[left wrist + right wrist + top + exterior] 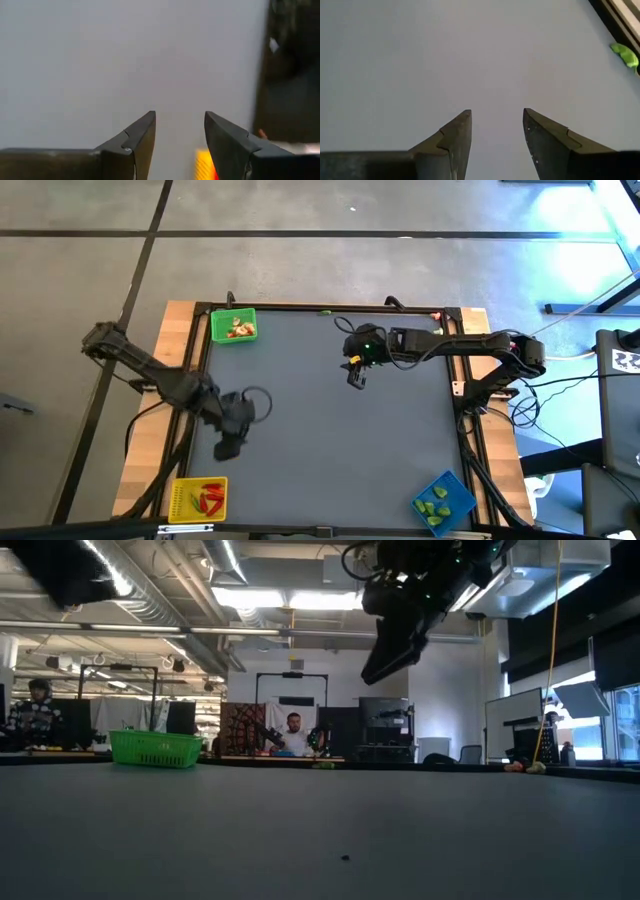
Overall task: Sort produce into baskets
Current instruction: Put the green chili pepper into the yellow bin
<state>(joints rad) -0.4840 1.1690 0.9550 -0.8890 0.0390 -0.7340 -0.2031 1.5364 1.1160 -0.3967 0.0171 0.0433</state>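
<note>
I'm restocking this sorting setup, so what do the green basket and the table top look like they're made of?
The green basket looks like molded plastic: bright uniform color and an open mesh wall you can see through in the low view. The table top seems to be a matte dark mat, with no glare, set over bare wood showing at its left edge.

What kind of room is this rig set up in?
Most likely a robotics lab or open workshop: exposed ceiling ducts, a seated person at benches behind the table, and another frame-mounted workstation in the background.
</note>
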